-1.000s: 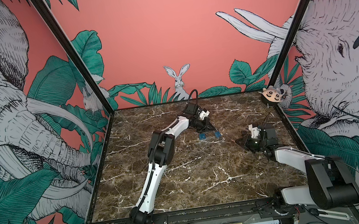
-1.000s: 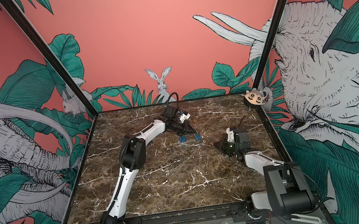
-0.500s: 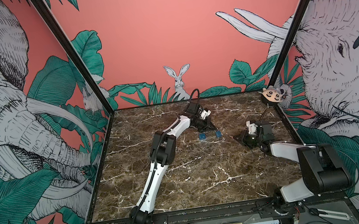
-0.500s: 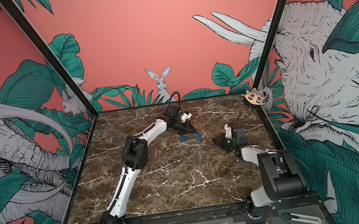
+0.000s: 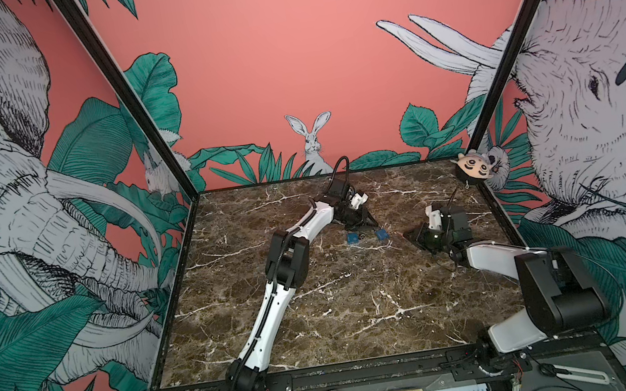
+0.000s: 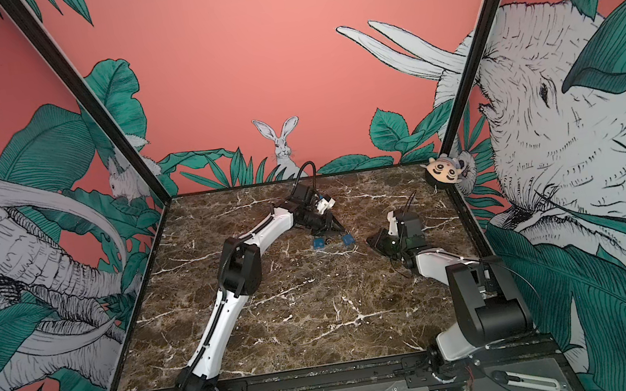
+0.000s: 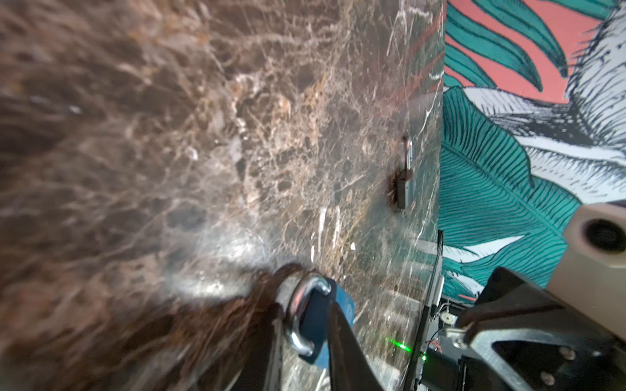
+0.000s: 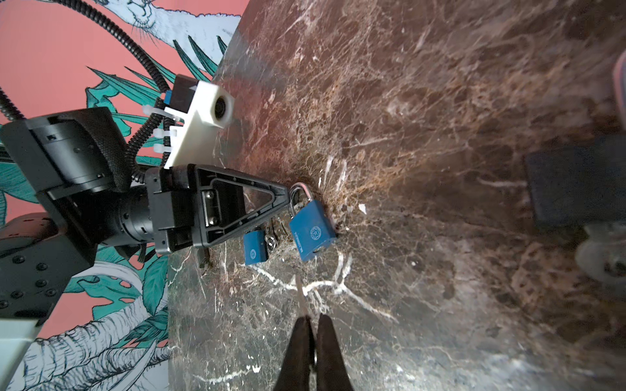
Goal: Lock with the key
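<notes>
Right wrist view: key aimed at the bigger blue padlock, not in yet

The right hand (image 8: 313,325) is pinched fully closed on what looks like the key (image 8: 300,291). The thin blade points at the larger padlock (image 8: 313,233) lying on the tabletop (image 8: 440,135), near it but not touching. The left hand (image 8: 288,196) sits at that lock's shackle, tips either side of the loop, though it's hard to tell if it's actually gripping. A smaller padlock (image 8: 254,250) lies just beside. This looks like the insertion step. Next the blade has to find the keyway on the body's near end, go in straight, then turn, and the lock needs bracing or it'll probably slide.
</notes>
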Controlling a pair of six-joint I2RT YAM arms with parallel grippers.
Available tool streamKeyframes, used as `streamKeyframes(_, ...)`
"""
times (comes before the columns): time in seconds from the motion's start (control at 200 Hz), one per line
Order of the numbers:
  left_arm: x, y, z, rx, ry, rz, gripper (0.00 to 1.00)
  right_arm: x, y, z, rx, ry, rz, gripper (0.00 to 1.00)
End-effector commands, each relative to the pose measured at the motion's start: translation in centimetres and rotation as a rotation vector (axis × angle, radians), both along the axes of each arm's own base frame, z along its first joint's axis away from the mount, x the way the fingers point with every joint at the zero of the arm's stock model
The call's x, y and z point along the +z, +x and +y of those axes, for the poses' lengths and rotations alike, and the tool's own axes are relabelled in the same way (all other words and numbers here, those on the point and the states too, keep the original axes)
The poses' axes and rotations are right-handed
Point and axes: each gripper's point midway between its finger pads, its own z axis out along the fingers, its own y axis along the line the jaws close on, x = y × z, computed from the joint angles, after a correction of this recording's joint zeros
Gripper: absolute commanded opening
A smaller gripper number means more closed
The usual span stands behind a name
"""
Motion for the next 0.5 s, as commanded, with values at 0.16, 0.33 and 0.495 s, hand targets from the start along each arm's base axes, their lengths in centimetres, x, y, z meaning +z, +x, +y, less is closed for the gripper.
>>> streamKeyframes(0.16,2.8,0.5,-0.4,-0.005,-0.012,-0.063,0.27,-1.3,1.9,0.3,-0.015,-0.077,0.025,0.00)
streamKeyframes(0.33,5.5,0.5,0.0,-0.006,-0.018,-0.111,0.27,-3.3,2.9,0.5,-0.019,-0.115,0.070,0.00)
streamKeyframes(0.495,8.9,0.2,1.1,0.002,-0.013,-0.195,0.28,-4.5,4.2,1.0,-0.015,-0.127,0.092,0.00)
